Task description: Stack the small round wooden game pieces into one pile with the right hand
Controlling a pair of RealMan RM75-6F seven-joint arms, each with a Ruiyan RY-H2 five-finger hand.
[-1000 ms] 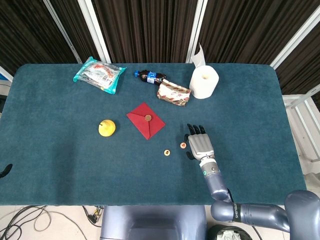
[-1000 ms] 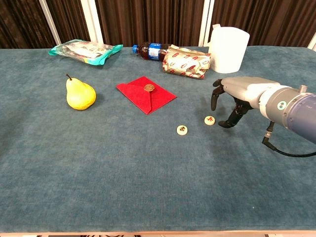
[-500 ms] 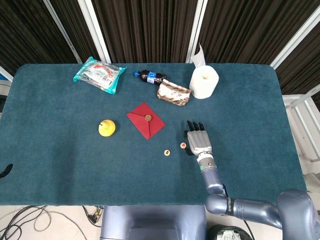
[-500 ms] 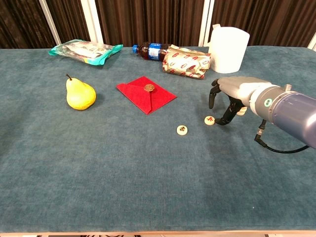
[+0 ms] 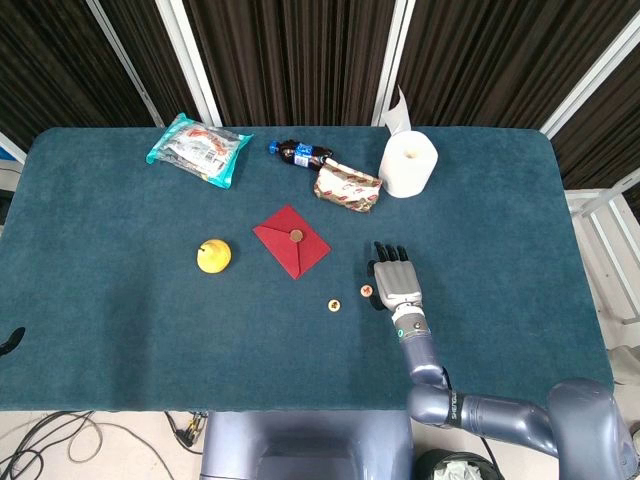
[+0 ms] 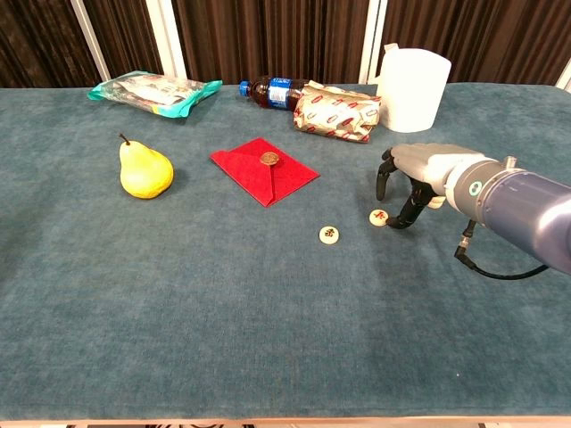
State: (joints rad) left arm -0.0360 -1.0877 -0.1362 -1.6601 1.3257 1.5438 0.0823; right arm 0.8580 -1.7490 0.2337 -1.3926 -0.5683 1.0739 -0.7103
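Two small round wooden pieces lie on the blue table. One piece (image 5: 366,291) (image 6: 378,217) sits right beside my right hand (image 5: 396,279) (image 6: 413,176); the other piece (image 5: 335,304) (image 6: 329,234) lies a little to its left and nearer me. A round wax seal rests on the red envelope (image 5: 290,240) (image 6: 264,169). My right hand hovers palm down with fingers curved and apart, fingertips close to the nearest piece, holding nothing. My left hand is out of both views but for a fingertip at the left edge of the head view.
A yellow pear (image 5: 214,256) (image 6: 144,169) stands left of the envelope. At the back lie a snack bag (image 5: 198,148) (image 6: 153,92), a cola bottle (image 5: 299,155) (image 6: 270,91), a wrapped packet (image 5: 346,187) (image 6: 337,112) and a paper roll (image 5: 407,163) (image 6: 412,88).
My right hand has drawn slightly left and forward toward the nearest piece, with its arm pulling in below it. The pieces have not moved.
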